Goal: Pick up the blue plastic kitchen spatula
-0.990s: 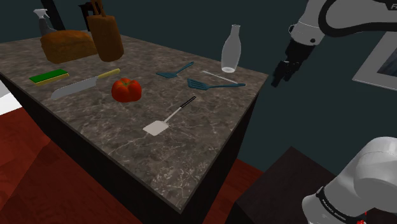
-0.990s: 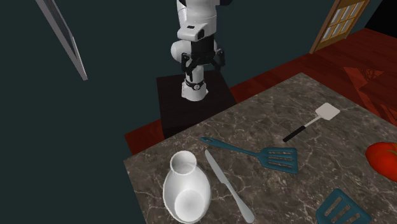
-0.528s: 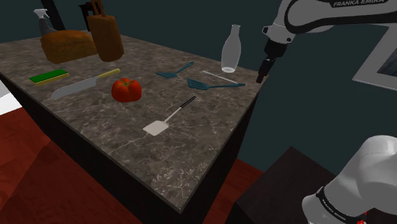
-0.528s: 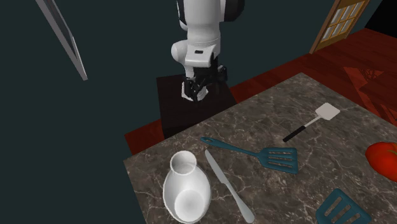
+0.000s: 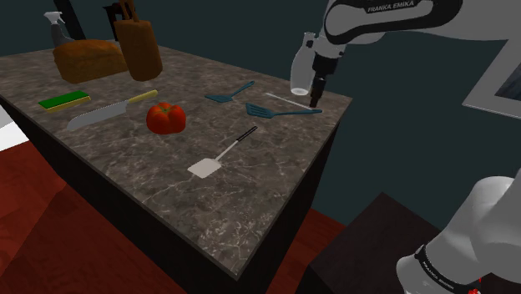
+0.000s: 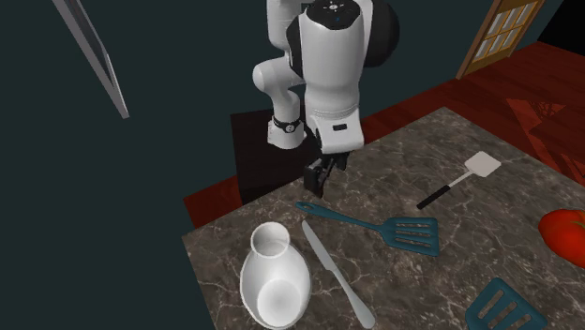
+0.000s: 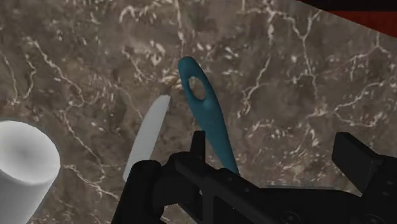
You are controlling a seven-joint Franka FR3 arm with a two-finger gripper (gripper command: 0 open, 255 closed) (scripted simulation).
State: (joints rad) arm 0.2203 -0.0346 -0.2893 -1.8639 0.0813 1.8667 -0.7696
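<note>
**Open claw over the teal spatula's holed tip**

The spatula (image 6: pixel 373 225) is dark teal-blue, one colour throughout. It has a slim handle with an oval hanging hole at its tip and a flat slotted head. It lies flat on the marbled worktop (image 5: pixel 167 192), near the white bottle (image 5: pixel 303 65), with a pale table knife (image 6: pixel 334 274) between the two. Its long axis runs inward from the worktop's edge: the holed tip lies at the edge, closer to the bottle, and the head is farther from it. The claw (image 6: pixel 317 183) hangs over the holed tip, its fingers (image 7: pixel 351 156) spread wide and gripping nothing.
</note>
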